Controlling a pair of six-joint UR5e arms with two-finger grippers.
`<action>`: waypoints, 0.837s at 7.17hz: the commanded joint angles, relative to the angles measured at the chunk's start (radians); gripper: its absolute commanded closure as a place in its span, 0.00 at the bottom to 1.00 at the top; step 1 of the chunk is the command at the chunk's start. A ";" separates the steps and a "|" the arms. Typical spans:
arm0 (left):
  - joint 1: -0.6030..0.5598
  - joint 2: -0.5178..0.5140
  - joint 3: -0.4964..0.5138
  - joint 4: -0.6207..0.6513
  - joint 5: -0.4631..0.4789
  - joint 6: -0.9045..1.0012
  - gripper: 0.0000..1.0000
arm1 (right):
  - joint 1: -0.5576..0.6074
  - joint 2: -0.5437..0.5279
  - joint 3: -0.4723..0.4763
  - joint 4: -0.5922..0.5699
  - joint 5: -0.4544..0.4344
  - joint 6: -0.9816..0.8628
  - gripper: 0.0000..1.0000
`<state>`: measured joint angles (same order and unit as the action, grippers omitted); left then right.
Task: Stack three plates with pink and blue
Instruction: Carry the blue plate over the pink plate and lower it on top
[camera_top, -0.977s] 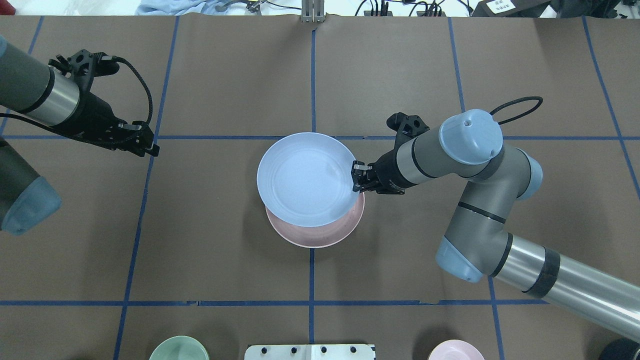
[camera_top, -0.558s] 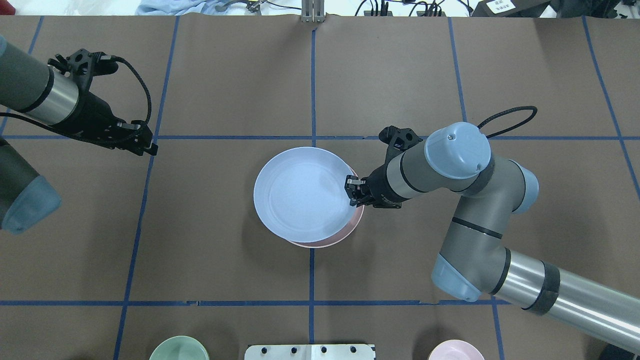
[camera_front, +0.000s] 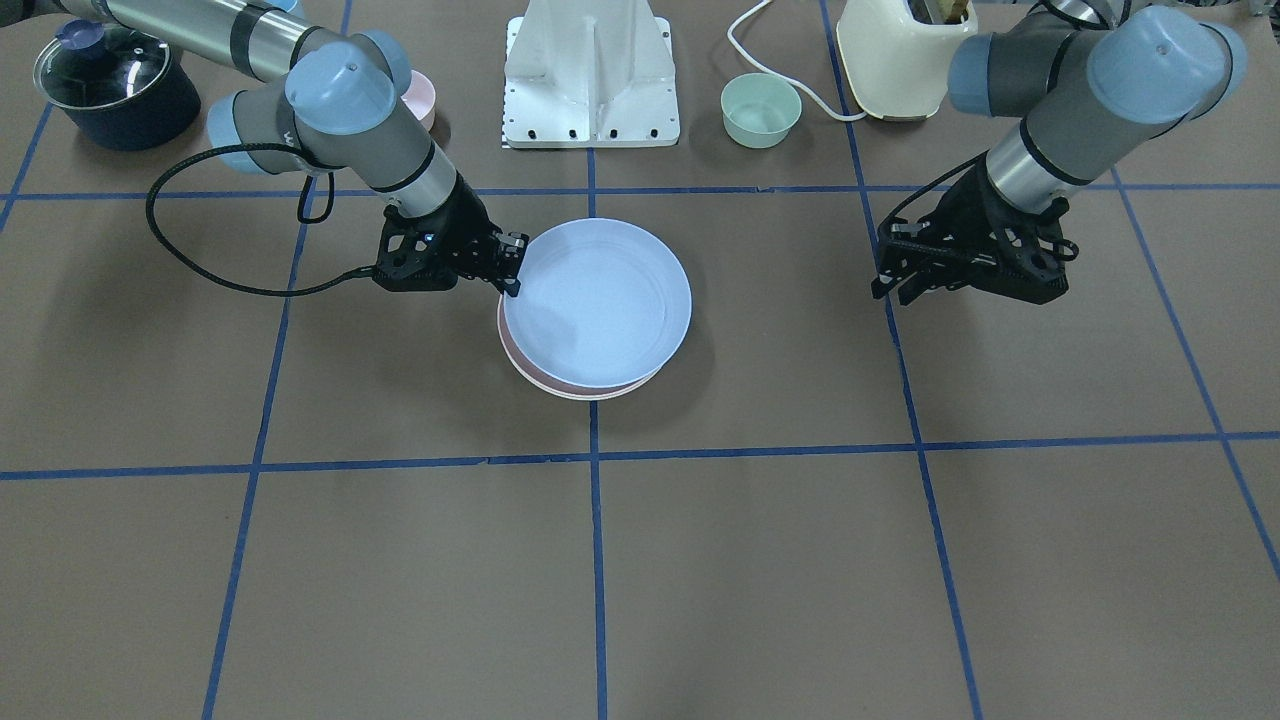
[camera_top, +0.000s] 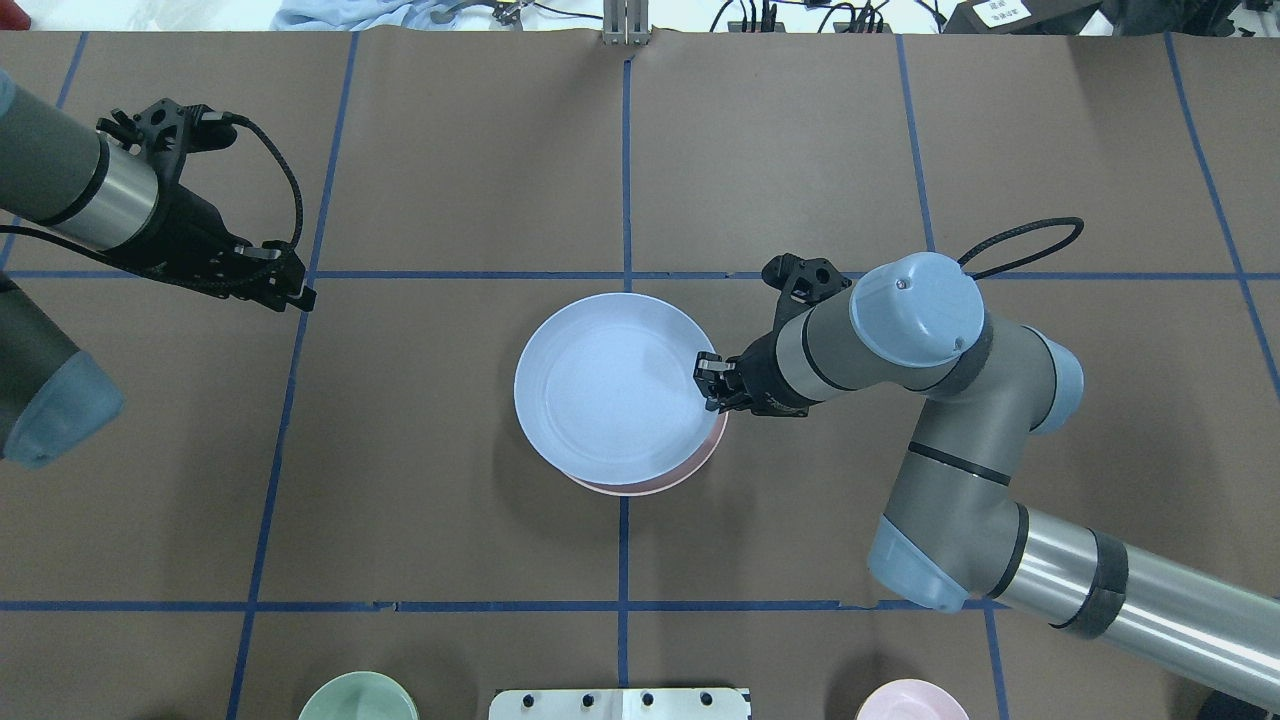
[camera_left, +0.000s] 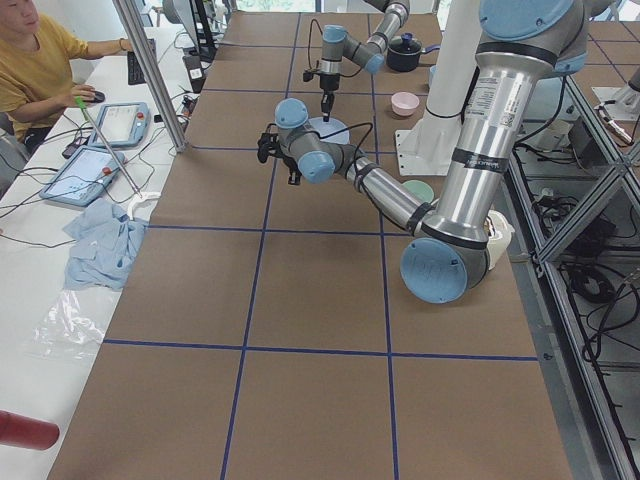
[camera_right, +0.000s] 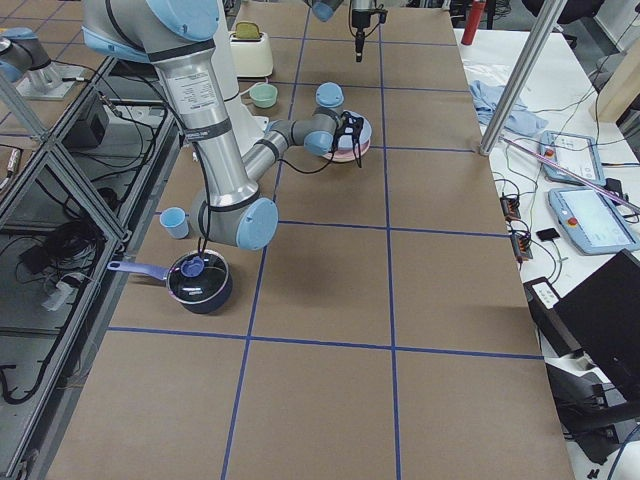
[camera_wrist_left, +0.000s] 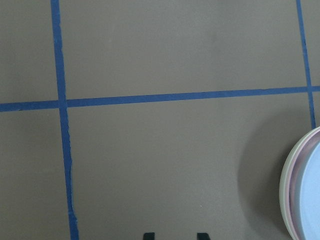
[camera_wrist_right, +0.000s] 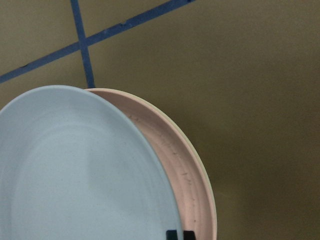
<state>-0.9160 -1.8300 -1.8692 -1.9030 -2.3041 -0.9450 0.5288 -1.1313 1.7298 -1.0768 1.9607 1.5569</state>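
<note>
Pinches the blue (camera_top: 610, 385) by its rim in the clamped right gripper (camera_top: 708, 385), holding it off-centre over the pink (camera_wrist_right: 185, 170), already at mid-table, evidently to square it before release; leaves the left gripper (camera_top: 300, 293) parted, empty, well apart.

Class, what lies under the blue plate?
A pink plate, showing only as a crescent at one side. The blue plate covers the rest of it.
</note>
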 joint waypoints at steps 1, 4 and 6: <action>-0.001 0.000 -0.001 0.001 0.000 0.000 0.60 | -0.004 -0.005 0.001 0.000 0.000 -0.001 1.00; 0.000 0.000 -0.001 0.001 0.000 0.000 0.60 | -0.009 -0.010 0.001 0.000 -0.002 -0.003 1.00; 0.000 0.000 -0.002 0.004 0.000 0.000 0.60 | -0.007 -0.001 -0.001 0.000 -0.002 0.000 0.00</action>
<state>-0.9158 -1.8300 -1.8704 -1.9008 -2.3040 -0.9449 0.5206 -1.1387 1.7295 -1.0768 1.9589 1.5554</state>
